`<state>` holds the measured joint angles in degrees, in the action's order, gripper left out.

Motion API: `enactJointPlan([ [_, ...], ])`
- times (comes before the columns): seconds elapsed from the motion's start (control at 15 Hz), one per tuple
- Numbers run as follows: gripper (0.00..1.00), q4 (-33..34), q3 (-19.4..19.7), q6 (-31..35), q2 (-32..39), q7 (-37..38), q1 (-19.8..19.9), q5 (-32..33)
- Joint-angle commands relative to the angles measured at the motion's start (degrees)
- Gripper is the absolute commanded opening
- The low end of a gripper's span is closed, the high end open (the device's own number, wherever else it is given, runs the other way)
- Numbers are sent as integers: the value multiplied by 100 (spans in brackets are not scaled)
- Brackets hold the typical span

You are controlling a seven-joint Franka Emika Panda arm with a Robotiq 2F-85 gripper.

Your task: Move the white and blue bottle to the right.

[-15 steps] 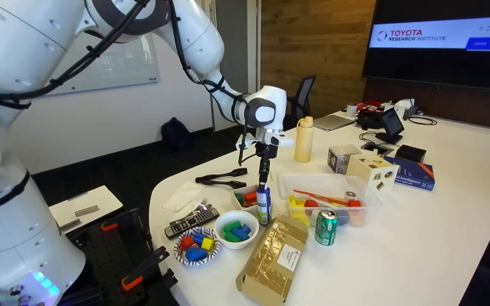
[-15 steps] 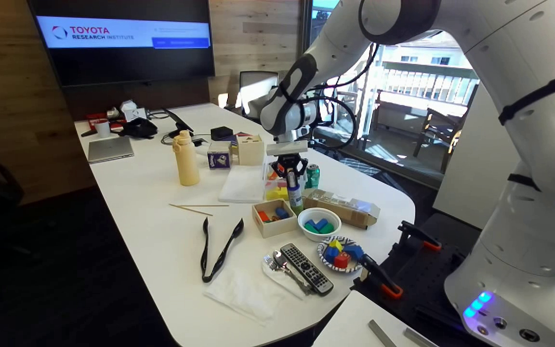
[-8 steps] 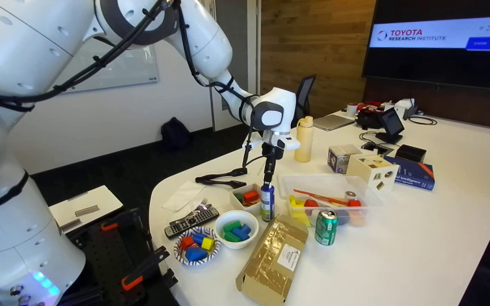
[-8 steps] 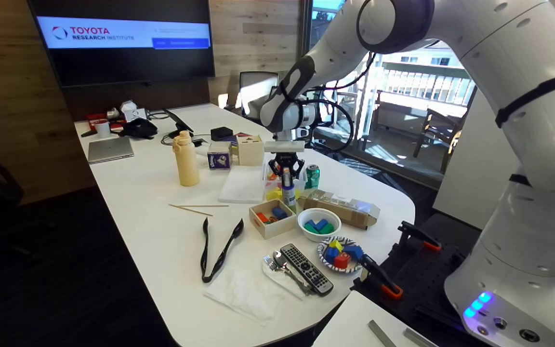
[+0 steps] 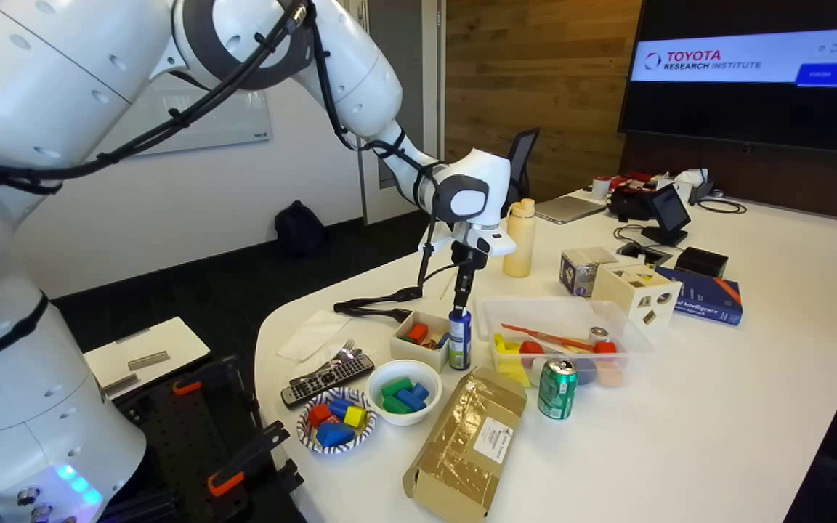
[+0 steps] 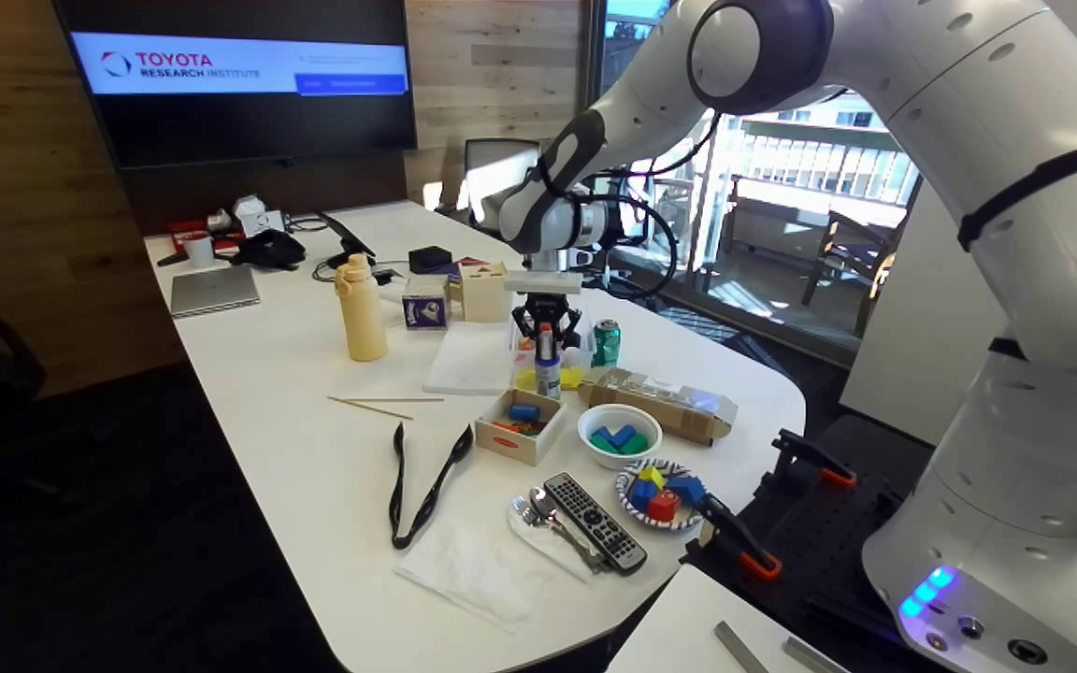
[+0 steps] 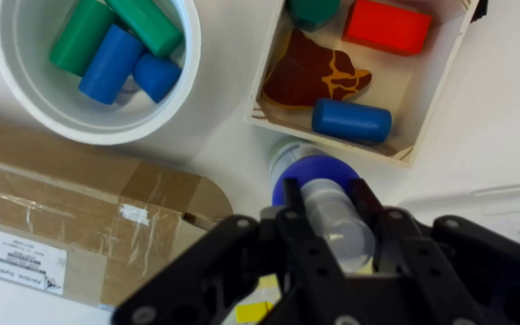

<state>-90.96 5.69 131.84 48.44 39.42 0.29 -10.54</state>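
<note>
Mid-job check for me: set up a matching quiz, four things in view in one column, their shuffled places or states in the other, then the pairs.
Things
1. Slim white and blue plastic bottle
2. Round white bowl
3. Long black tongs
4. Blue-and-white patterned bowl

States
A. Holds red, yellow and blue blocks
B. Spread open in a V
C. Held by the gripper
D. Holds green and blue blocks

Pairs: 1-C; 2-D; 3-B; 4-A

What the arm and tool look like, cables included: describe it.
The Franka Emika Panda arm is rounded and glossy white, with dark grey joint rings, black cables strapped on and blue base lights. The tool is black, with slim fingers and round screw heads.
</note>
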Motion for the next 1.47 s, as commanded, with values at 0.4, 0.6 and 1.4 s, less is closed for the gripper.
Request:
enactJointPlan([
  [0.4, 8, -70, 155, -175, -119, 83, 24, -75],
  [0.6, 63, -71, 176, -224, -109, 84, 54, -86],
  [1.4, 100, -163, 456, -1318, -1222, 352, -706, 1051],
])
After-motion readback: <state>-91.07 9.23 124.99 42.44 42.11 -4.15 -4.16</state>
